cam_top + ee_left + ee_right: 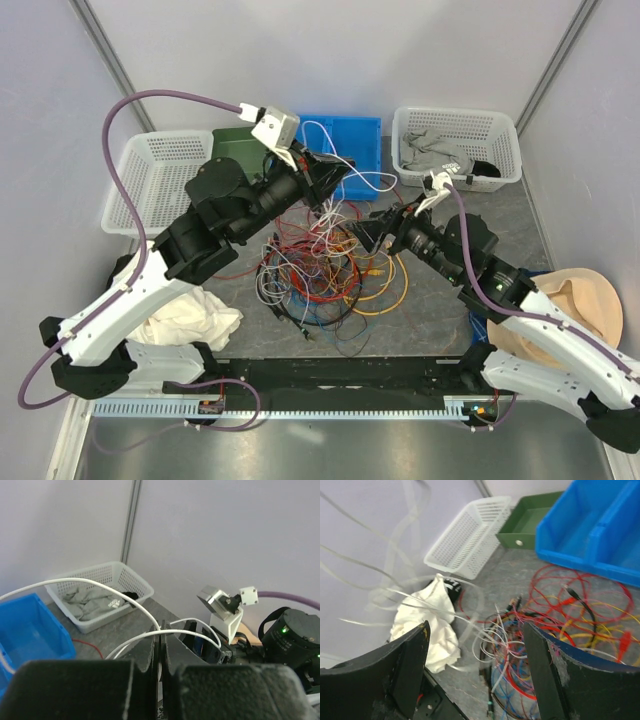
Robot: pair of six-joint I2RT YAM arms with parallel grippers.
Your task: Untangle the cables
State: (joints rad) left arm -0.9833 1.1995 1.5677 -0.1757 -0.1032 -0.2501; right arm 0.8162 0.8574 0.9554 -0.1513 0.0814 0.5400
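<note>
Left claw (161, 647) pressed together, pinching white cable (95, 581); cable arcs up and left over blue bin (365, 135). Right claw (475, 629) spread wide, hovering above cables (322, 268). Red, orange, white, blue cables tangled in heap mid-table, between arms, just near of bin.

Your left arm (200, 235) rises from its base at the near left and stretches toward the far centre with the wrist held high. The left gripper (335, 178) at its end has its fingers (145, 660) pressed flat together, pinching a white cable (100, 582). Your right arm (500, 290) runs from the near right toward the centre with the forearm angled downward, lower than the left, and the right gripper (475, 665) has its fingers (405, 665) spread wide apart.
</note>
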